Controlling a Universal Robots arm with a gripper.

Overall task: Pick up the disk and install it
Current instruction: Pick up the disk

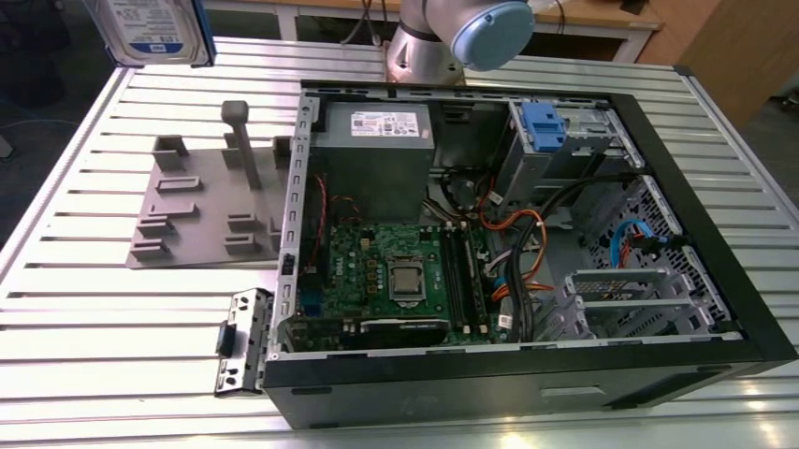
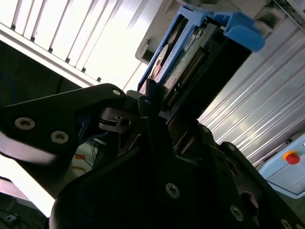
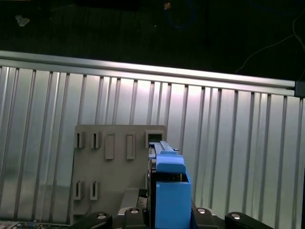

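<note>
— Where is the disk right now?

— In the exterior view the disk (image 1: 150, 28) is hanging up off the table (image 1: 112, 374), at about eleven o'clock from the open computer case (image 1: 500, 398). The picture's edge is cutting off its upper part. The arm (image 1: 443, 42), at twelve o'clock from the case, is being cut off too.

— What is the case holding?

— The power supply (image 1: 370, 140) is sitting at its ten o'clock end, the blue-fronted drive cage (image 1: 556, 140) at about one o'clock, and the motherboard (image 1: 374, 271) toward seven. A grey fixture (image 1: 200, 215) is lying on the slats at nine o'clock, just beside the case.

— And the claw?

— The second wrist view is giving me that. The gripper (image 2: 164, 112) is clamping the disk (image 2: 190, 52) between its black fingers (image 2: 147, 102), with the blue carrier (image 2: 238, 31) framing the far end. The fingers are covering the near end, so I am not making out how deep the hold is going.

— The first wrist view?

— There the disk (image 3: 169, 191) is facing me edge-on, so its label is turning away from sight. Beyond it the grey fixture (image 3: 114, 176) is lying on the table's slats (image 3: 238, 143).
</note>
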